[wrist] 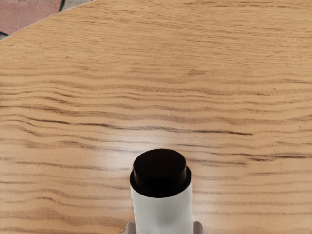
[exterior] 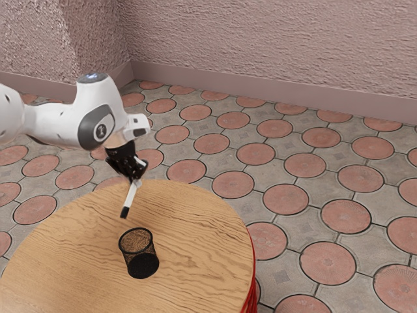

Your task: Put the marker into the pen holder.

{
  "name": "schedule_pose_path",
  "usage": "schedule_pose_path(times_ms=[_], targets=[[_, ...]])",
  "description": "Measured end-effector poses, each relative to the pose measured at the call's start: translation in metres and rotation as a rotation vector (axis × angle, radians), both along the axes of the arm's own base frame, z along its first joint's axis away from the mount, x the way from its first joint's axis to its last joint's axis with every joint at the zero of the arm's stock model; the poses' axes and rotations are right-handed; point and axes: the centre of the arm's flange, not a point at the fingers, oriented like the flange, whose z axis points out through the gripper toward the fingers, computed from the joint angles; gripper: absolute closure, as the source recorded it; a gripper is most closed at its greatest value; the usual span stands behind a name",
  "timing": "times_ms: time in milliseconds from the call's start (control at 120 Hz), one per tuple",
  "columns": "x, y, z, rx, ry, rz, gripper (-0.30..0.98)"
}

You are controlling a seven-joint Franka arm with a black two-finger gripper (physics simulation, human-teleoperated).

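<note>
In the exterior view, the arm (exterior: 55,122) comes in from the left of the frame, white and rounded, and ends in the black tool (exterior: 135,180), left of the middle of the frame, near the far edge of the round wooden desk (exterior: 68,251). The tool is closed on the marker (exterior: 131,195), its two fingers pressing the white barrel from opposite sides, as the wrist view shows. The marker slants down out of the grip, black end (exterior: 124,212) lowest and leaning toward the exterior view's left (how high that end is above the wood, I cannot tell). Just below it in the frame, in the lower left, the pen holder (exterior: 137,253) stands upright on the desk, a black mesh cup with its round mouth facing up; the marker is outside it, with its black end apart from the rim. In the wrist view the same black end juts out from between the fingers, with the streaky wood grain behind it. Red shows on the desk's side at the bottom of the exterior view, and beyond lie the floor (exterior: 232,185) of round reddish tiles set in grey and a rough pinkish wall (exterior: 260,36).
</note>
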Motion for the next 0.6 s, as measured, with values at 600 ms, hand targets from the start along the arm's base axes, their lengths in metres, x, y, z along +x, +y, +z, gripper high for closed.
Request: schedule_pose_path(times_ms=[600], targets=[[-0.052, -0.067, 0.037, -0.048, -0.177, -0.071, 0.77]])
